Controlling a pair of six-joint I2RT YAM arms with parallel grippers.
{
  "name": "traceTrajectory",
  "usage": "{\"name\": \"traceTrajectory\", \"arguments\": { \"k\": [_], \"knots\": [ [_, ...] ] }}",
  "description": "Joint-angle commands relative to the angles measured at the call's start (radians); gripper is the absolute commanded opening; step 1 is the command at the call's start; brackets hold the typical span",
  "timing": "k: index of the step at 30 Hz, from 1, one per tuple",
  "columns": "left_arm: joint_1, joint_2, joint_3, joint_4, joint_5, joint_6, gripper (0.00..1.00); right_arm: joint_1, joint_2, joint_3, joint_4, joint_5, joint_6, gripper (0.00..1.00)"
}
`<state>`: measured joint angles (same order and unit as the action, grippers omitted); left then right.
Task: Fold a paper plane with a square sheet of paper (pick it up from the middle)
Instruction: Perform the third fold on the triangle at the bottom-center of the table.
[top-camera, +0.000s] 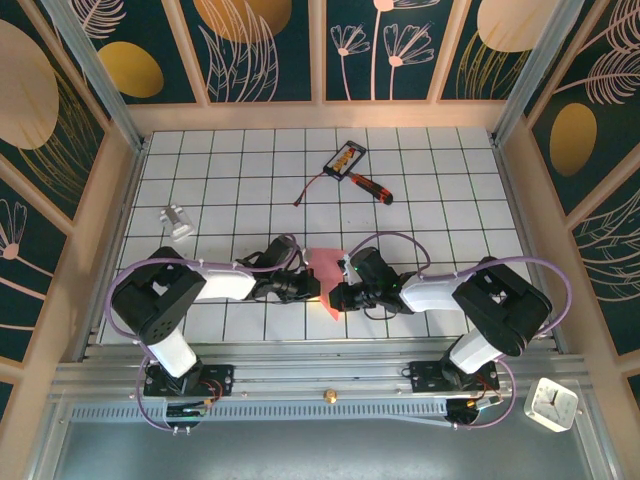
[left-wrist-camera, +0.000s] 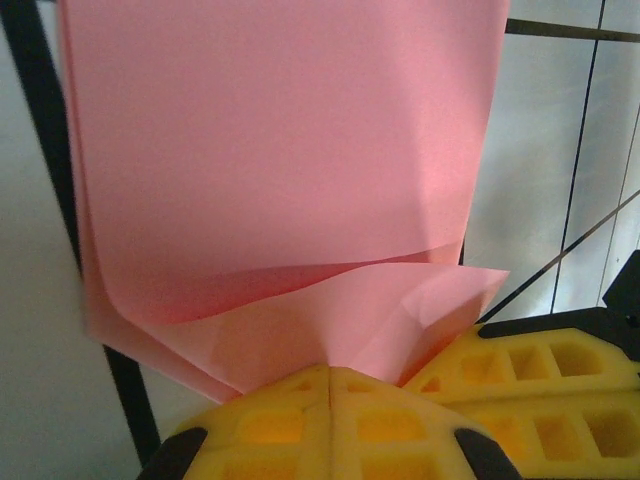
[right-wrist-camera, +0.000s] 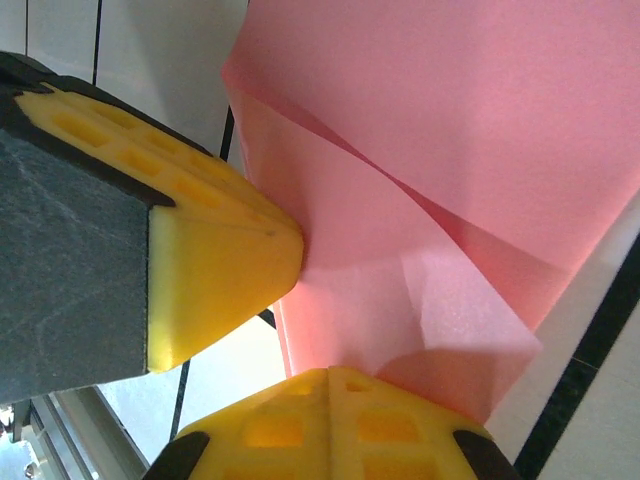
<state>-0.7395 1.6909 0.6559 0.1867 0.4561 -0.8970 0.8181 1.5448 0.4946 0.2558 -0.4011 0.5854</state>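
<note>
The square sheet of paper (top-camera: 328, 264) is pink-red and folded over into loose layers, held up just above the tiles near the front middle of the table. My left gripper (top-camera: 316, 290) comes in from the left and is shut on the sheet's lower edge (left-wrist-camera: 300, 330); its yellow fingertips (left-wrist-camera: 290, 420) press together on the paper. From the right, my right gripper (top-camera: 336, 296) is shut on the same edge (right-wrist-camera: 400, 300), right beside the left one. The left gripper's yellow finger (right-wrist-camera: 210, 250) touches the paper in the right wrist view. A paper plane shape is out of view.
A red-handled screwdriver (top-camera: 372, 186) and a small black-and-orange card (top-camera: 345, 158) with a thin cable lie at the back middle. A small silver object (top-camera: 178, 220) sits at the left. A white clock (top-camera: 551, 404) stands off the table at the front right. Wooden walls (top-camera: 320, 115) enclose the tiles.
</note>
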Motion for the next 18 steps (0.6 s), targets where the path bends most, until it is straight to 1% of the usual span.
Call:
{"name": "traceTrajectory", "arguments": {
  "k": [1, 7, 11, 13, 16, 18],
  "knots": [
    [0.041, -0.009, -0.034, -0.060, -0.100, 0.007, 0.00, 0.007, 0.028, -0.034, -0.169, 0.070, -0.016, 0.00],
    [0.087, -0.032, -0.025, -0.106, -0.149, 0.042, 0.00, 0.020, 0.022, -0.052, -0.186, 0.084, -0.019, 0.00],
    [0.101, -0.085, -0.022, -0.105, -0.157, 0.040, 0.00, 0.025, 0.020, -0.056, -0.186, 0.087, -0.018, 0.00],
    [0.090, -0.129, -0.032, -0.062, -0.101, 0.012, 0.00, 0.026, 0.018, -0.052, -0.188, 0.088, -0.018, 0.00],
    [0.030, -0.171, -0.029, -0.020, -0.086, -0.021, 0.00, 0.026, 0.014, -0.045, -0.194, 0.093, -0.018, 0.00],
    [0.007, -0.161, -0.023, 0.009, -0.063, -0.040, 0.02, 0.026, 0.014, -0.043, -0.197, 0.095, -0.021, 0.00]
  ]
}}
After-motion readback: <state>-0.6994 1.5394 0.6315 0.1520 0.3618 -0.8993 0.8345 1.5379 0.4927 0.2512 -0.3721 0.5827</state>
